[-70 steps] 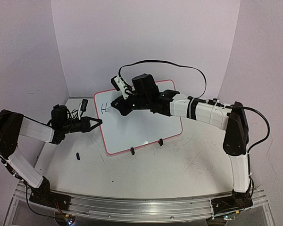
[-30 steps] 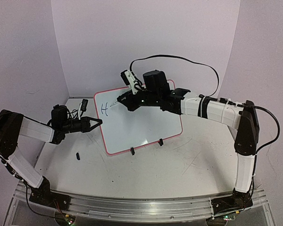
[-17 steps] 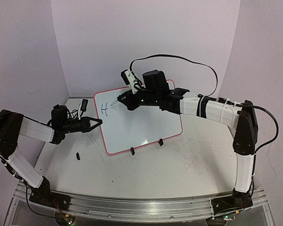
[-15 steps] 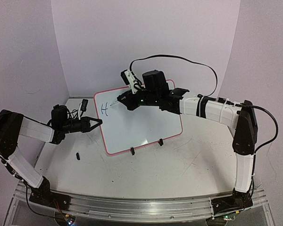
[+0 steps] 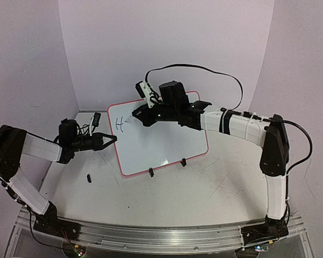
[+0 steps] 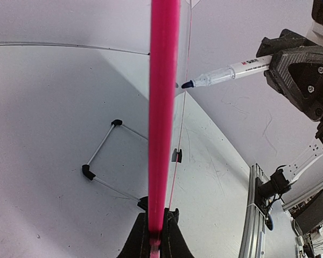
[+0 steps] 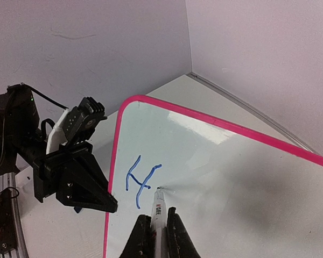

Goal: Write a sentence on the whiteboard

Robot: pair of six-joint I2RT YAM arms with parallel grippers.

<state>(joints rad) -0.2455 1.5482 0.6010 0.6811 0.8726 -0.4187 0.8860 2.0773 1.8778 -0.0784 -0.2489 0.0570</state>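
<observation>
Pale lilac walls (image 5: 167,43) are enclosing a scratched white table (image 5: 204,193) on three sides. Two arms are reaching over it. The left arm (image 5: 37,148) is coming in low from the left. The right arm (image 5: 237,126) is stretching from the right across the far half, and one black cable (image 5: 204,69) is looping above it.

One whiteboard (image 5: 161,142) with a pink rim is standing tilted at the far left-centre of the table, propped on two black clip feet (image 5: 151,172) along its near edge. The left gripper (image 5: 112,139) is pinching the board's left rim, its fingers pressed on either side of the pink edge. The right gripper (image 5: 139,114) is clamping one white marker (image 7: 159,207) between its closed fingers and pointing it down at the board's far left corner.

Red print is showing on the marker's barrel, too small to read. Of the sentence (image 7: 141,180), only one blue handwritten letter is showing, an "H", near that same corner. The marker's tip is appearing to touch the board just right of the letter. One small black piece (image 5: 89,177) is lying on the table near the left arm, well apart from the board.
</observation>
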